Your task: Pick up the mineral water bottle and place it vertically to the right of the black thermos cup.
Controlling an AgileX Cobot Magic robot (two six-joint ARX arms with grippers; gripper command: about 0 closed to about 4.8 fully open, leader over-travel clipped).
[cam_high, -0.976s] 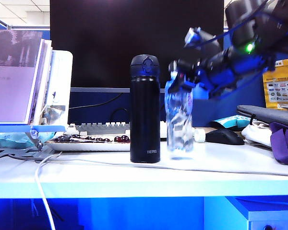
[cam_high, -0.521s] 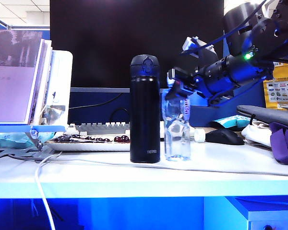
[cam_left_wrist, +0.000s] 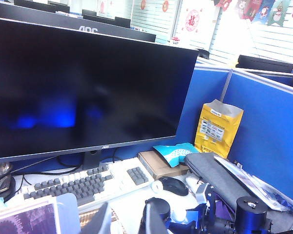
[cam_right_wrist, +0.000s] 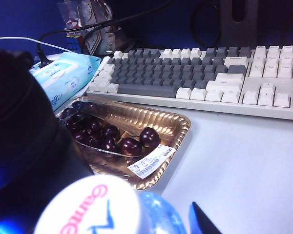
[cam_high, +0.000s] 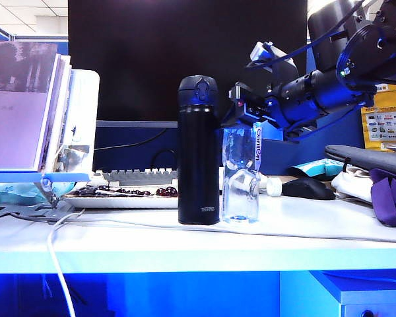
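Note:
The black thermos cup (cam_high: 198,152) stands upright on the white table (cam_high: 185,244). Immediately to its right stands the mineral water bottle (cam_high: 241,175), upright, its base on the table. My right gripper (cam_high: 241,113) reaches in from the right, level with the bottle's top. In the right wrist view the white cap (cam_right_wrist: 90,207) with pink lettering lies close below the camera. One dark fingertip (cam_right_wrist: 201,223) stands clear of the bottle's shoulder, and the thermos (cam_right_wrist: 24,161) looms dark beside it. My left gripper (cam_left_wrist: 124,225) is mostly shut, high above the desk.
A keyboard (cam_high: 135,176) and a gold tray of cherries (cam_right_wrist: 136,126) lie behind the thermos. A black mouse (cam_high: 308,188) sits to the right, with a grey pouch (cam_high: 366,158) and purple cloth (cam_high: 389,198) beyond it. A book stand (cam_high: 26,112) fills the left. A white cable (cam_high: 59,264) hangs over the front edge.
The bottle came down and now stands still on the table beside the thermos. The right gripper's jaws have spread around its top. The left arm has not moved.

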